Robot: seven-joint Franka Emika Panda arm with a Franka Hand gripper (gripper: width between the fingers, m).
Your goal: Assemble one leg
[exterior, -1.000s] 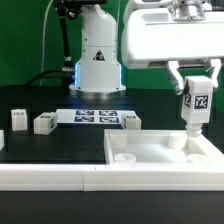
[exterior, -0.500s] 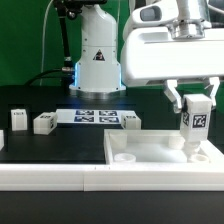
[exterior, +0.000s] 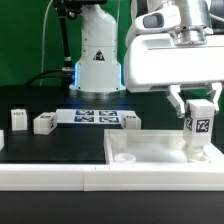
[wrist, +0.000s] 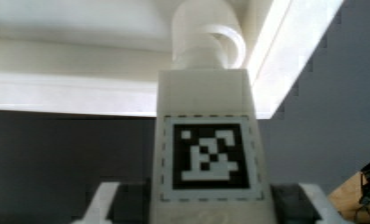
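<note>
My gripper [exterior: 199, 110] is shut on the leg [exterior: 199, 128], a small white upright block with a black-and-white tag. It holds the leg upright, its lower end at a round socket in the large white tray [exterior: 160, 150], at the exterior view's right. In the wrist view the leg [wrist: 208, 140] fills the middle between my two fingers [wrist: 111, 205], and its far end meets a round socket [wrist: 208, 45] of the tray.
The marker board [exterior: 96, 117] lies at the back of the black table. Four more small white blocks stand there: three at the exterior view's left, one [exterior: 130, 120] behind the tray. The robot base [exterior: 97, 60] stands behind.
My gripper has moved slightly down with the leg, over the tray's right-hand socket.
</note>
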